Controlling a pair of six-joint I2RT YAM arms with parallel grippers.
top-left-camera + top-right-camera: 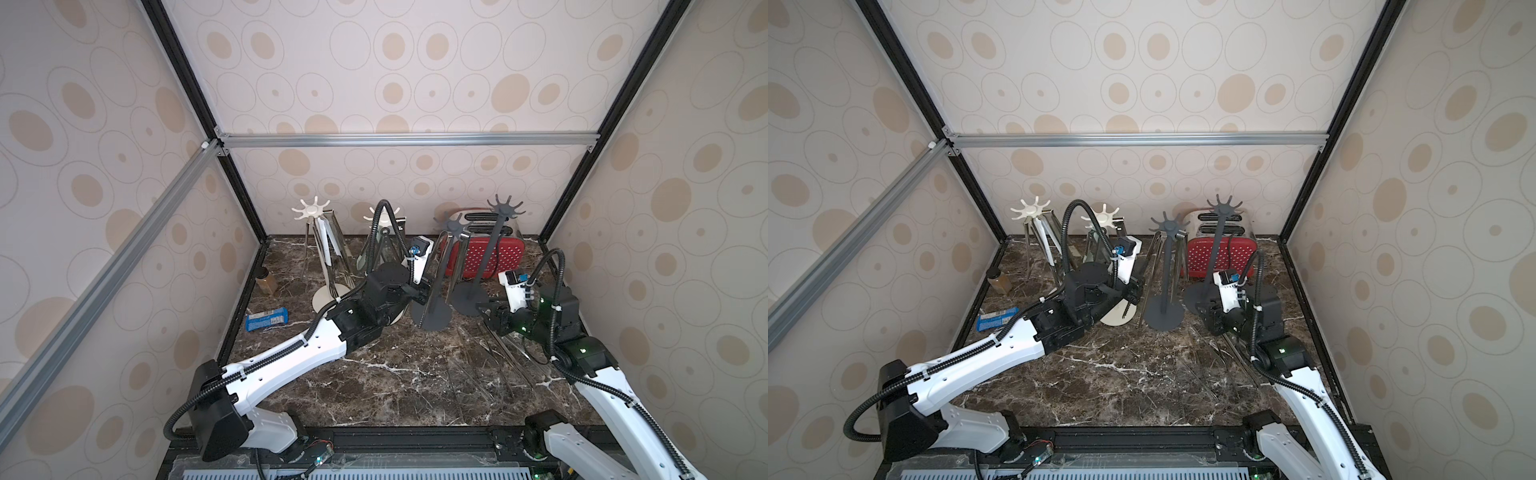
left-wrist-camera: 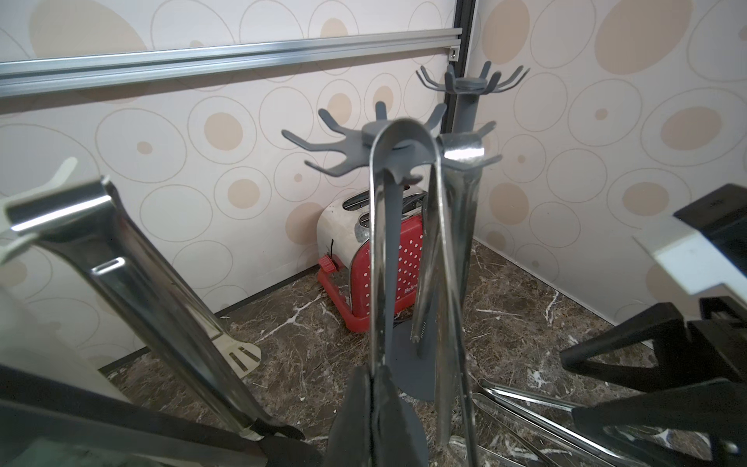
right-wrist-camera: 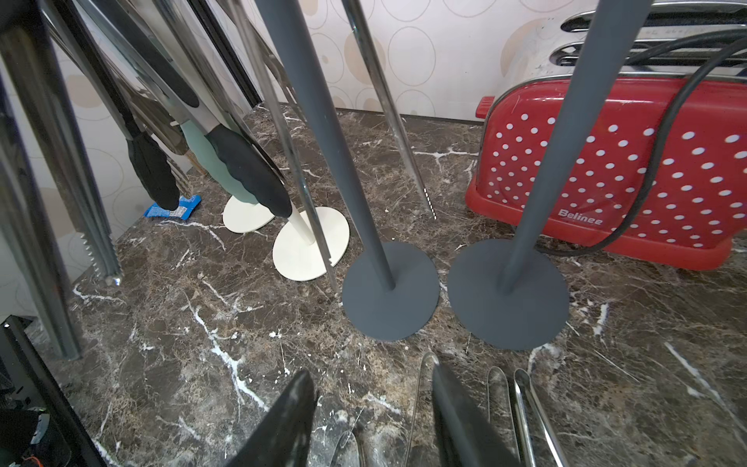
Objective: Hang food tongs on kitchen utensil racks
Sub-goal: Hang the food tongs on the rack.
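Hanging steel tongs (image 2: 378,242) on near grey rack (image 2: 343,145) | left gripper (image 2: 372,404) clamped low on one leg | right gripper (image 3: 376,424) jaws apart over loose tongs (image 3: 521,404) on table (image 3: 202,323) | likely light, stiff, springy, slick; pinch one flat leg

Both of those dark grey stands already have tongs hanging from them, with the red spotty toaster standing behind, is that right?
Not quite. Only the nearer dark grey stand carries tongs. The farther dark grey stand has bare hooks, as the left wrist view shows. The red spotty toaster does stand behind them.
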